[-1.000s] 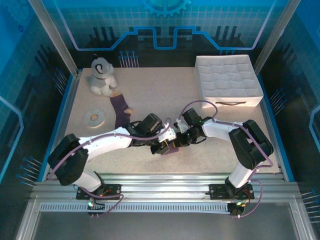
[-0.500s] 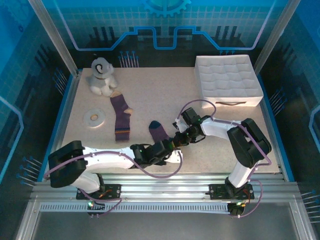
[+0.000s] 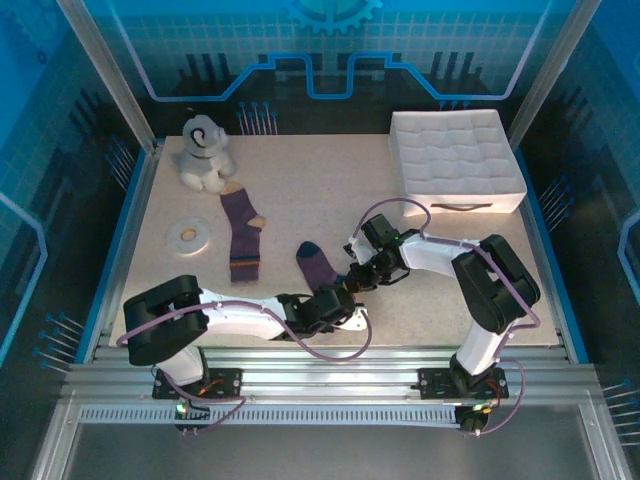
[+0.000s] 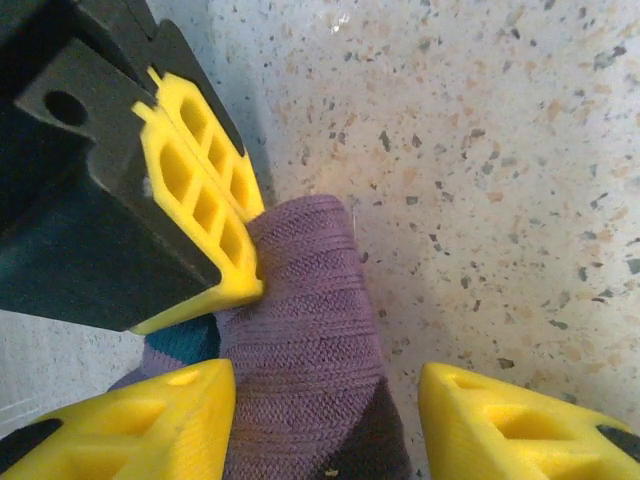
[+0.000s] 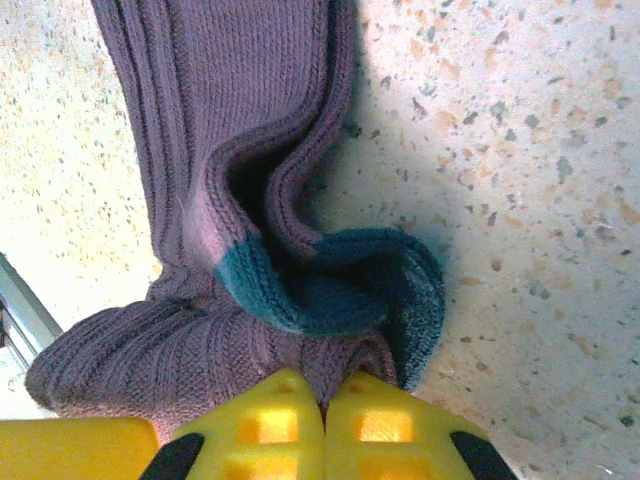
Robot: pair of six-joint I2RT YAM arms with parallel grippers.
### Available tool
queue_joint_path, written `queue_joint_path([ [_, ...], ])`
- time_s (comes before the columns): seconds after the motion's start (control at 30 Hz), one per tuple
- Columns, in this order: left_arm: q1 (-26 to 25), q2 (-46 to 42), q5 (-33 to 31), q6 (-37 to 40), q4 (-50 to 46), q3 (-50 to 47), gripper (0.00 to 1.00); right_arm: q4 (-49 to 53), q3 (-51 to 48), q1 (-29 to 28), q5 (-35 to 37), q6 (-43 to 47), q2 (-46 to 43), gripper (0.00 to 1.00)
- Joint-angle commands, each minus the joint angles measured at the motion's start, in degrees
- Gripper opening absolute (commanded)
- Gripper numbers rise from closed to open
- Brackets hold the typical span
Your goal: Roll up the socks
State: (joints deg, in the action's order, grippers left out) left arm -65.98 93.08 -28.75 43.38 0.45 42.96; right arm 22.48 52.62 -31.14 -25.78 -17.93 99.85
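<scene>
One purple sock lies near the table's front with its navy toe pointing away. My right gripper is shut on a pinch of this sock beside its teal-blue heel patch, as the right wrist view shows. My left gripper is open, and its yellow fingers straddle the same sock, with a gap on the right side. The right gripper's fingertips press on the fabric just beyond. The second sock, with an orange heel and striped cuff, lies flat further left.
A grey-white plush dog sits at the back left. A flat white ring lies left of the second sock. A white quilted box stands at the back right. Bare speckled tabletop stretches between them.
My left arm has dropped low along the front edge and its jaws have opened around the sock. The sock now lies stretched out in view. The right gripper keeps its pinch.
</scene>
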Motion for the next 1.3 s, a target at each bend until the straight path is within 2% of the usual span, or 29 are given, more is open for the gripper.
queue_joint_path([
  [0.0, -0.53, 2.09, -3.35, -2.43, 0.29, -0.66, 0.49, 6.25, -2.52, -0.44, 7.59, 1.5, 4.59, 0.03],
  [0.13, -0.5, 5.67, -7.76, -3.96, -0.33, -0.03, 0.46, 6.73, -2.52, -0.09, 7.12, 1.9, 4.65, 0.03],
  [0.2, -0.56, 7.56, -9.42, -4.92, -0.66, 0.28, 0.41, 7.05, -2.52, -0.14, 6.8, 1.94, 4.8, 0.03],
  [0.27, -0.47, 9.21, -10.96, -6.47, -1.77, 0.87, 0.32, 7.22, -2.52, -0.02, 6.47, 2.03, 4.94, 0.03],
  [0.4, -0.51, 10.7, -10.32, -11.41, -7.49, 3.35, 0.0, 6.98, -2.52, 0.65, 4.6, 1.63, 4.32, 0.03],
  [0.5, -0.51, 9.51, -6.29, -15.49, -10.88, 4.55, 0.0, 4.92, -4.34, 1.92, 1.76, 0.82, 0.86, 0.07],
  [0.6, -0.36, 8.2, 0.11, -19.65, -12.46, 5.21, 0.0, 0.95, -7.77, 3.2, -0.29, 0.07, -6.51, 0.21],
  [0.7, -0.39, 8.08, 4.71, -21.7, -16.04, 7.5, 0.0, -1.27, -10.46, 4.49, 0.75, 0.01, -15.36, 0.3],
  [1.03, 5.04, 4.65, 21.99, -29.06, -10.67, 5.08, 0.0, -3.12, -14.07, 8.84, 9.73, 5.58, -40.33, 0.42],
  [1.27, 10.6, 3.39, 34.52, -33.0, -7.88, 2.14, 0.0, -7.34, -20.59, 8.38, 13.8, 19.72, -54.71, 0.46],
])
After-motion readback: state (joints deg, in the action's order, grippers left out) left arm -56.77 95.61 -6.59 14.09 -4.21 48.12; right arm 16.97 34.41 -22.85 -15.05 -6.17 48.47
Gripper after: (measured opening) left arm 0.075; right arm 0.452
